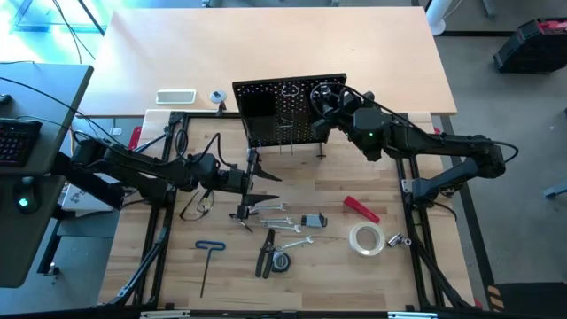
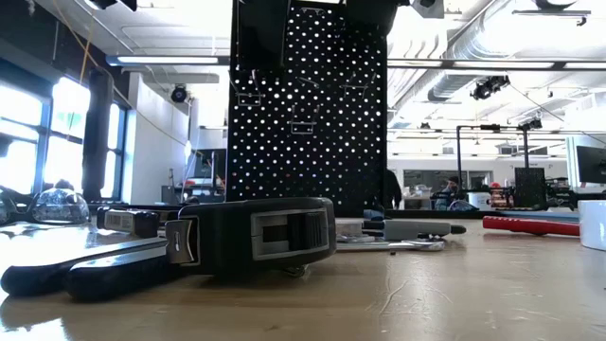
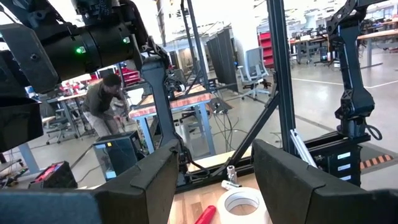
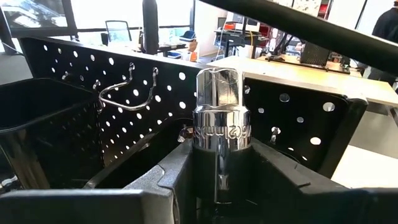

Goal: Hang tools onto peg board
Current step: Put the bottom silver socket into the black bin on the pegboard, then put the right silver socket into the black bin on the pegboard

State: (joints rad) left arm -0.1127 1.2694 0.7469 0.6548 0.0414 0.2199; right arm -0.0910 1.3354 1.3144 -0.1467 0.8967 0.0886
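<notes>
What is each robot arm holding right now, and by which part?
The right end effector, up at the peg board, grips a shiny chrome socket by its lower end. The left end effector is open and holds nothing.

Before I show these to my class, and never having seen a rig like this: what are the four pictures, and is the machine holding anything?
These are two robot arms at a wooden table, each ending in a two-finger gripper. One picture looks straight down, one sits at table height, and two come from cameras on the wrists. The right gripper is up at the black peg board and is shut on a shiny socket, above one of the board's bins. The left gripper hovers open and empty over the tools. On the table lie a tape roll, a red-handled tool, a T-handle hex key, wrenches, safety glasses and a tape measure.
</notes>
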